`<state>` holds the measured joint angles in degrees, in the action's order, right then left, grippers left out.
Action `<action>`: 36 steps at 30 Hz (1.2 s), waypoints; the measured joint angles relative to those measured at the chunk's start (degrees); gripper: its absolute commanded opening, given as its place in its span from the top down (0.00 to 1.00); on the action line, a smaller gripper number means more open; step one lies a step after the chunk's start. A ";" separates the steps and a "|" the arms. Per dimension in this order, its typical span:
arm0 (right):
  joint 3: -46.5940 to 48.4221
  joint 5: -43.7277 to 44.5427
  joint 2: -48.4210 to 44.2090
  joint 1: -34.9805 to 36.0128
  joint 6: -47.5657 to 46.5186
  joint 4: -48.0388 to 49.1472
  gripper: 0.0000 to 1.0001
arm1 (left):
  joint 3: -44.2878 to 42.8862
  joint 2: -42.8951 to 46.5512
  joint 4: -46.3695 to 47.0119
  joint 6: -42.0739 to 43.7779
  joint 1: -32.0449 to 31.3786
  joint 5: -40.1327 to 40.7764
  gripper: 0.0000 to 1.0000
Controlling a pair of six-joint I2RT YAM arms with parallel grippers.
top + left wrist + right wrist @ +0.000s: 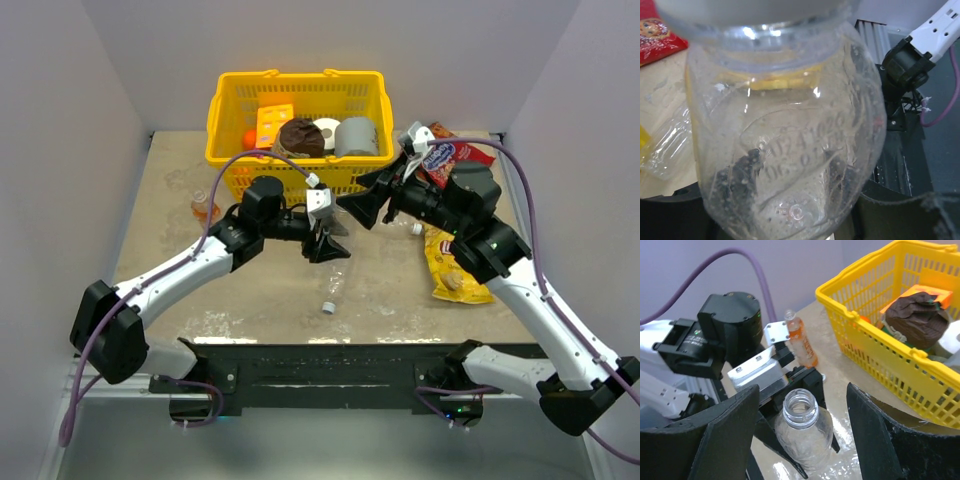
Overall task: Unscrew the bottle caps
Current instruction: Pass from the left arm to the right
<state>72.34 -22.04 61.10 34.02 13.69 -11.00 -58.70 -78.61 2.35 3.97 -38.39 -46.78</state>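
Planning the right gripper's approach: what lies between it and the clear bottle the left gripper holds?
Nothing: in the right wrist view, only air separates the right gripper from the capped clear bottle.

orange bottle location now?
Top view: orange bottle sits on the table's left side, beside the left arm, near the yellow basket's front-left corner.

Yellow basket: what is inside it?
The basket holds an orange box, a dark brown bundle, a white roll and a grey can. Anything beneath them is covered.
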 measured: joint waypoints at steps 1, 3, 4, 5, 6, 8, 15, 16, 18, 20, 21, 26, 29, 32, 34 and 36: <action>-0.26 -1.11 -0.04 0.00 -0.11 0.02 0.29 | -0.02 -0.04 0.15 -0.24 0.00 -0.48 0.82; -0.57 -3.04 -0.09 0.00 -0.31 0.02 0.30 | -0.02 -0.17 0.55 -0.79 0.00 -2.14 0.82; -0.63 -3.65 -0.09 0.00 -0.33 0.02 0.31 | -0.02 -0.20 0.72 -1.20 0.00 -3.04 0.82; -0.66 -4.55 -0.09 -0.02 -0.42 0.07 0.31 | -0.02 -0.20 0.92 -1.46 0.00 -3.91 0.82; -0.66 -5.03 -0.09 0.00 -0.52 0.07 0.32 | -0.02 -0.22 1.16 -1.68 0.00 -4.52 0.82; -0.66 -6.21 -0.07 -0.02 -0.81 0.11 0.32 | -0.02 -0.24 1.42 -1.92 0.00 -6.03 0.82; -0.66 -9.14 0.37 -0.02 -1.25 0.39 0.35 | -0.02 -0.24 1.51 -2.21 0.13 -9.16 0.82; -0.66 -9.40 0.50 -0.04 -1.33 0.35 0.35 | -0.02 -0.24 1.70 -2.38 0.13 -9.46 0.82; -0.66 -9.88 0.87 -0.09 -1.60 0.28 0.35 | -0.02 -0.24 2.27 -2.60 0.17 -9.99 0.82; -0.66 -10.51 1.38 -0.17 -1.86 0.24 0.39 | -0.11 -0.24 2.84 -3.04 0.15 -10.10 0.82; -0.66 -10.60 1.57 -0.17 -1.97 0.20 0.41 | -0.13 -0.24 3.02 -3.37 0.11 -10.14 0.82; -0.87 -11.17 2.43 -0.11 -2.40 -0.17 0.69 | -0.22 -0.24 3.26 -4.31 0.11 -10.25 0.82; -0.92 -11.96 2.43 -0.02 -2.54 -0.07 0.86 | -0.22 -0.26 3.15 -4.39 0.11 -10.45 0.73; -0.92 -12.04 2.43 -0.07 -2.62 -0.04 0.96 | -0.24 -0.26 3.13 -4.42 0.11 -9.88 0.40; -0.92 -11.67 2.43 -0.07 -2.75 -0.04 0.98 | -0.24 -0.20 3.17 -4.42 0.11 -8.96 0.12; -0.92 -9.99 2.36 -0.04 -3.17 -0.22 1.00 | -0.24 0.02 3.19 -4.44 0.07 -6.88 0.00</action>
<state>71.42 -32.03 63.46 33.98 10.52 -11.22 -58.94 -78.59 5.54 -0.47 -38.33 -53.67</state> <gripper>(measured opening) 0.372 0.805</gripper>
